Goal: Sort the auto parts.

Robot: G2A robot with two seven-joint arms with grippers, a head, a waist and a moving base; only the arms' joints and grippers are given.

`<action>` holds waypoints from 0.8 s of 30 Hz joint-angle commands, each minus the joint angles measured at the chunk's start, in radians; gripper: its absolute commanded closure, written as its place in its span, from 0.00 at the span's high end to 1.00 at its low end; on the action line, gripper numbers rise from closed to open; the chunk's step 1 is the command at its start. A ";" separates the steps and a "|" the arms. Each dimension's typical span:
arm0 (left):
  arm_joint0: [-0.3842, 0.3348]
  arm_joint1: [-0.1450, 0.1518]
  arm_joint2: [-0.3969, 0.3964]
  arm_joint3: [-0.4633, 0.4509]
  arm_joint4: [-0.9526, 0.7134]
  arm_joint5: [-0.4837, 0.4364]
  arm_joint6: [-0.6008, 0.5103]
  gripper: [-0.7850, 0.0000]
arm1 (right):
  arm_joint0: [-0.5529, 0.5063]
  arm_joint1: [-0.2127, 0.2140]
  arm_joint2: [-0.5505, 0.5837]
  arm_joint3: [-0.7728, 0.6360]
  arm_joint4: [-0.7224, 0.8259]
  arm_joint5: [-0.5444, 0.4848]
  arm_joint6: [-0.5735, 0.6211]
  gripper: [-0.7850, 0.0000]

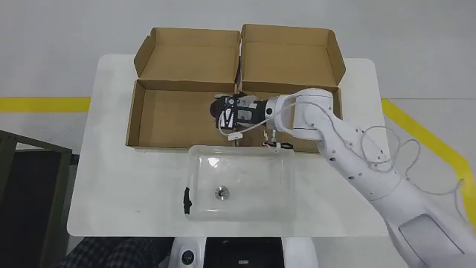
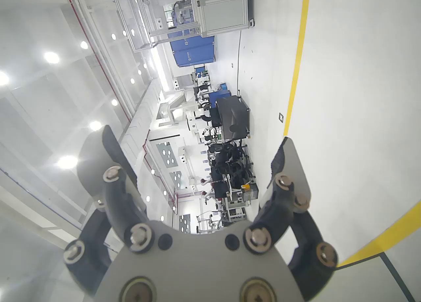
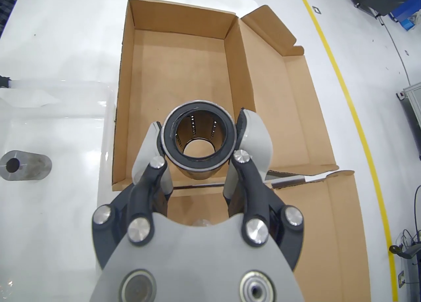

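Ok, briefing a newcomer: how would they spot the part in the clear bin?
On the table, find the clear bin beside the cardboard boxes. Inside is a dull grey cylinder, small bore, unlike the black-rimmed bearing the right gripper holds.

My right arm point(image 1: 357, 160) is stretched forward, wrist bent in toward my left. Right gripper point(image 3: 199, 119) is clamped on a cylindrical bearing point(image 3: 199, 162), pinching it from both sides. Left gripper point(image 2: 197, 139) is aimed away from the work, jaws spread wide.
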 commanded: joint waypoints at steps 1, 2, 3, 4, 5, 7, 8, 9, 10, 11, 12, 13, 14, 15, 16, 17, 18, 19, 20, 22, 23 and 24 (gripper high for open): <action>0.000 0.000 0.000 0.000 0.000 0.000 0.000 1.00 | 0.025 -0.014 -0.024 0.030 0.006 0.001 0.006 0.00; 0.000 0.000 0.000 0.000 0.000 0.000 0.000 1.00 | 0.037 -0.021 -0.035 0.046 0.009 0.002 0.006 0.00; 0.000 0.000 0.000 0.000 0.000 0.000 0.000 1.00 | 0.048 -0.027 -0.045 0.062 0.009 0.002 0.010 0.00; 0.000 0.000 0.000 0.000 0.000 0.000 0.000 1.00 | 0.060 -0.034 -0.056 0.077 0.009 0.001 0.014 0.00; 0.000 0.000 0.000 0.000 0.000 0.000 0.000 1.00 | 0.071 -0.041 -0.064 0.092 0.014 0.002 0.012 0.00; 0.000 0.000 0.000 0.000 0.000 0.000 0.000 1.00 | 0.093 -0.053 -0.080 0.120 0.015 0.000 0.018 0.00; 0.000 0.000 0.000 0.000 0.000 0.000 0.000 1.00 | 0.103 -0.060 -0.089 0.134 0.015 -0.002 0.021 0.00; 0.000 0.000 0.000 0.000 0.000 0.000 0.000 1.00 | 0.112 -0.066 -0.097 0.149 0.016 -0.004 0.023 0.00; 0.000 0.000 0.000 0.000 0.000 0.000 0.000 1.00 | 0.120 -0.072 -0.104 0.163 0.020 -0.005 0.023 0.00; 0.000 0.000 0.000 0.000 0.000 0.000 0.000 1.00 | 0.128 -0.078 -0.112 0.178 0.021 -0.006 0.023 0.00; 0.000 0.000 0.000 0.000 0.000 0.000 0.000 1.00 | 0.134 -0.084 -0.120 0.192 0.021 -0.007 0.025 0.00; 0.000 0.000 0.000 0.000 0.000 0.000 0.000 1.00 | 0.139 -0.090 -0.127 0.207 0.023 -0.007 0.022 0.00; 0.000 0.000 0.000 0.000 0.000 0.000 0.000 1.00 | 0.144 -0.096 -0.134 0.223 0.025 -0.008 0.019 0.00; 0.000 0.000 0.000 0.000 0.000 0.000 0.000 1.00 | 0.147 -0.102 -0.140 0.237 0.028 -0.007 0.016 0.00; 0.000 0.000 0.000 0.000 0.000 0.000 0.000 1.00 | 0.151 -0.107 -0.144 0.250 0.029 -0.006 0.013 0.00; 0.000 0.000 0.000 0.000 0.000 0.000 0.000 1.00 | 0.156 -0.112 -0.149 0.264 0.029 -0.007 0.009 0.00; 0.000 0.000 0.000 0.000 0.000 0.000 0.000 1.00 | 0.160 -0.117 -0.152 0.277 0.028 -0.007 0.005 0.00; 0.000 0.000 0.000 0.000 0.000 0.000 0.000 1.00 | 0.165 -0.121 -0.154 0.288 0.028 -0.007 0.001 0.00; 0.000 0.000 0.000 0.000 0.000 0.000 0.000 1.00 | 0.169 -0.125 -0.156 0.299 0.029 -0.006 -0.001 0.00; 0.000 0.000 0.000 0.000 0.000 0.000 0.000 1.00 | 0.178 -0.132 -0.158 0.321 0.027 -0.007 -0.002 0.00; 0.000 0.000 0.000 0.000 0.000 0.000 0.000 1.00 | 0.182 -0.136 -0.160 0.331 0.026 -0.008 -0.002 0.00; 0.000 0.000 0.000 0.000 0.000 0.000 0.000 1.00 | 0.186 -0.139 -0.161 0.340 0.025 -0.009 -0.001 0.00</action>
